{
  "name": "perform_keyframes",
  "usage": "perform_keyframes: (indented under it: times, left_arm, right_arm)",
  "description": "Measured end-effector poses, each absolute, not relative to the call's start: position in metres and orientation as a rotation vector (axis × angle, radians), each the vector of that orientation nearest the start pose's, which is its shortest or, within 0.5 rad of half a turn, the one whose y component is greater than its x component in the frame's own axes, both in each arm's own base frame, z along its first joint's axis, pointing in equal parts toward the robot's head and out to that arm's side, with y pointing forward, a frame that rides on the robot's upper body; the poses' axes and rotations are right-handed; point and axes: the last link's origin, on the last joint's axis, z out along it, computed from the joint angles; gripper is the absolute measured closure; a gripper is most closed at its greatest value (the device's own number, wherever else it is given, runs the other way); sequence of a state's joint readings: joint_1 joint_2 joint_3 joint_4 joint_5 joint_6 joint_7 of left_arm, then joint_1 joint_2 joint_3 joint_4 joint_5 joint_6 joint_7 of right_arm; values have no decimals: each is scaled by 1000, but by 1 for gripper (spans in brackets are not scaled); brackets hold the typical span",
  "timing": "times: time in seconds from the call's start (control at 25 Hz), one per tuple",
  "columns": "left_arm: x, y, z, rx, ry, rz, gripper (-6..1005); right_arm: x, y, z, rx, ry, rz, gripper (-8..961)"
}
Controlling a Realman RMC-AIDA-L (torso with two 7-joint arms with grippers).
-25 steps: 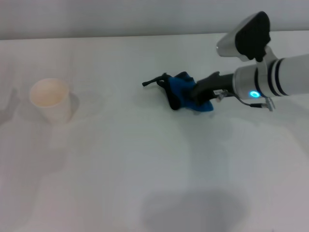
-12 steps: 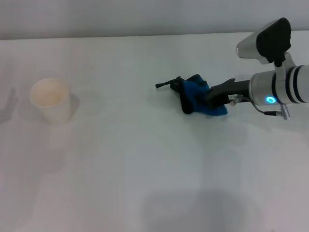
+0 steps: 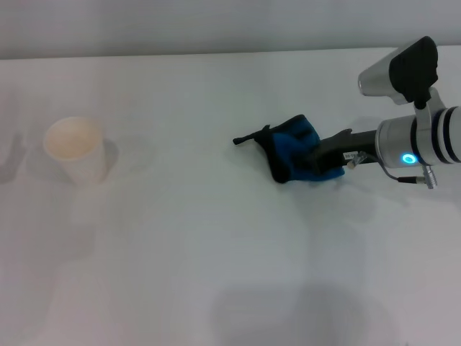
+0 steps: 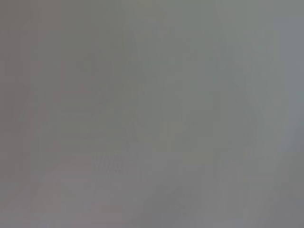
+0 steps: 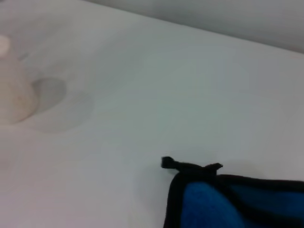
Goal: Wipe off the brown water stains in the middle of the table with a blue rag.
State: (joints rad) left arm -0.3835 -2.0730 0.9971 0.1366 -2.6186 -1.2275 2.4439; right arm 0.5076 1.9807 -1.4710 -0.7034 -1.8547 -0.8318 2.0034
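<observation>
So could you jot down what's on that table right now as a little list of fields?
surface: white table
cloth: blue rag, bunched, lying on the table right of centre
holder: right pincer, dark fingers buried in the rag
loop tab: black, sticking out from the rag toward the cup
cup: white paper cup, upright, far left
brown stains: none clearly visible
left arm: not in view

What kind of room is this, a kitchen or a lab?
Probably a lab test bench: a bare white table, one paper cup, and the robot's right hand pressing a blue rag onto the table. No kitchen fittings show.
</observation>
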Motion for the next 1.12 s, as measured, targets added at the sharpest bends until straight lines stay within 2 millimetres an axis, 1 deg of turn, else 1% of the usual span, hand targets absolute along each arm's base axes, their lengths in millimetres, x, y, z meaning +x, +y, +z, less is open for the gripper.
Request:
perform_keyframes:
  times: [0.12, 0.28, 0.48, 0.56, 0.68, 0.8, 0.88, 0.92, 0.96, 1.0, 1.04, 1.12]
  left_arm:
    - [-353, 319, 24, -1510, -805, -980, 122]
    - [-353, 319, 24, -1510, -804, -982, 122]
    - [-353, 318, 23, -1508, -806, -982, 122]
    - [-353, 318, 23, -1508, -806, -982, 122]
    - [-353, 318, 23, -1508, -806, -982, 122]
    - [-353, 318, 23, -1508, -806, -982, 122]
    - [-353, 318, 23, -1508, -806, -982, 122]
    - [-353, 318, 23, -1508, -807, -980, 122]
    - [-353, 318, 23, -1508, -807, -980, 122]
    - [-353, 318, 23, -1508, -808, -979, 122]
    - [-354, 318, 23, -1508, -809, -979, 122]
    - [-353, 318, 23, -1508, -808, -979, 122]
  right_arm:
    - [287, 372, -41, -2443, 1029, 115, 811]
    - [285, 372, -36, -2424, 1009, 146, 810]
    - [287, 371, -29, -2386, 1023, 190, 699]
    - [288, 371, -27, -2380, 1034, 206, 621]
    - [289, 372, -18, -2346, 1079, 266, 503]
    - [288, 375, -5, -2289, 1151, 395, 267]
    - [286, 376, 4, -2260, 1190, 497, 192]
    - [286, 375, 15, -2222, 1217, 613, 154]
    - [286, 375, 15, -2222, 1217, 613, 117]
    - [286, 375, 21, -2194, 1233, 683, 79]
    - [287, 373, 26, -2167, 1248, 747, 79]
    - [288, 370, 38, -2092, 1280, 936, 79]
